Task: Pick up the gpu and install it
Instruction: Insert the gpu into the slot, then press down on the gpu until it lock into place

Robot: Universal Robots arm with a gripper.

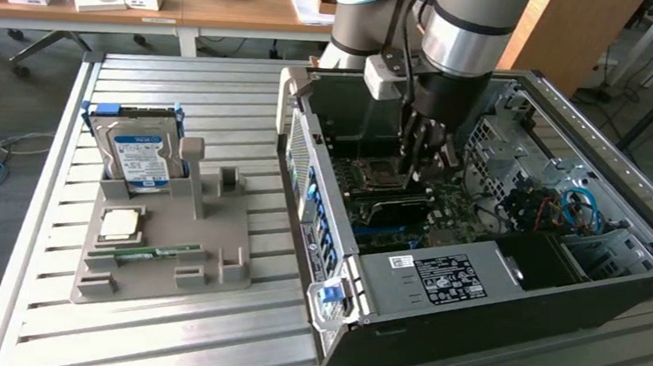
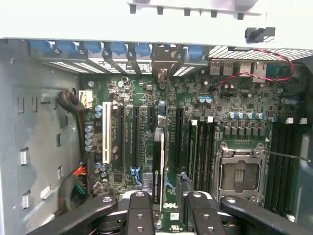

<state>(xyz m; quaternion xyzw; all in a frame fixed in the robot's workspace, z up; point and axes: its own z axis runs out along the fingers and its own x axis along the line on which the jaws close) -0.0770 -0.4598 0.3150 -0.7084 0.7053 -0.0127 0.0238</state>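
In the wrist view the gpu [image 2: 159,161] shows edge-on as a thin dark card standing upright between my gripper's [image 2: 168,206] two black fingers [image 2: 140,213]. The gripper is partly open. The card sits in one of the long expansion slots [image 2: 132,142] of the green motherboard [image 2: 234,100], in line with the rear bracket openings [image 2: 164,73]. The exterior view has my gripper [image 1: 428,160] lowered into the open computer case [image 1: 436,279], over the middle of the motherboard.
A grey parts tray [image 1: 164,245] on the slatted table [image 1: 194,85] holds a hard drive with a blue label [image 1: 136,152], a CPU [image 1: 121,224] and a green RAM stick [image 1: 146,253]. Inside the case are the CPU socket [image 2: 239,174], RAM slots [image 2: 198,147] and cable bundles [image 2: 73,105].
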